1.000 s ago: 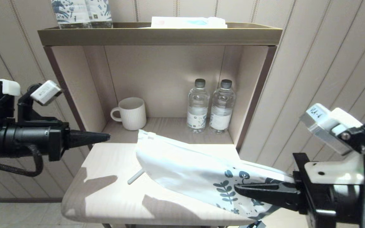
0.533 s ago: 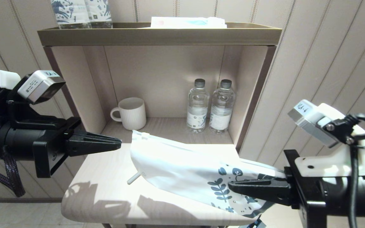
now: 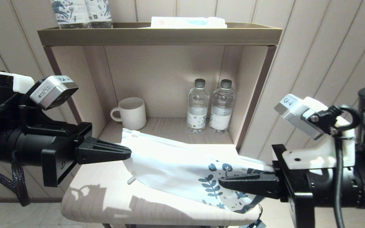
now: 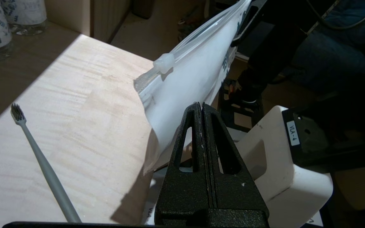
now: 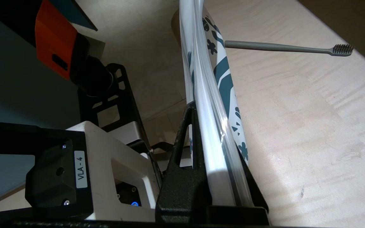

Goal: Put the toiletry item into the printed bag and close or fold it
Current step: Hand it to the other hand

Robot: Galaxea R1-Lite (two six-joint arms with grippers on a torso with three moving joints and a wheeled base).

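Head view: the right pincer [image 3: 223, 183] grips the printed bag [image 3: 176, 164] at its leaf-patterned end, lifting it over the pale wood-grain counter [image 3: 97, 193]; the left pincer [image 3: 128, 154], clenched on nothing, is at the bag's plain end.

Left wrist view: the toothbrush [image 4: 40, 161], slim, grey, dark-bristled, lies bare beside the bag, so insertion and closing remain.

Right wrist view: the bag's glossy zip strip [image 5: 211, 126] runs between the jaws.

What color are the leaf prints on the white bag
Dark blue-green, on the printed bag at the end the right gripper holds; clearest in the head view.
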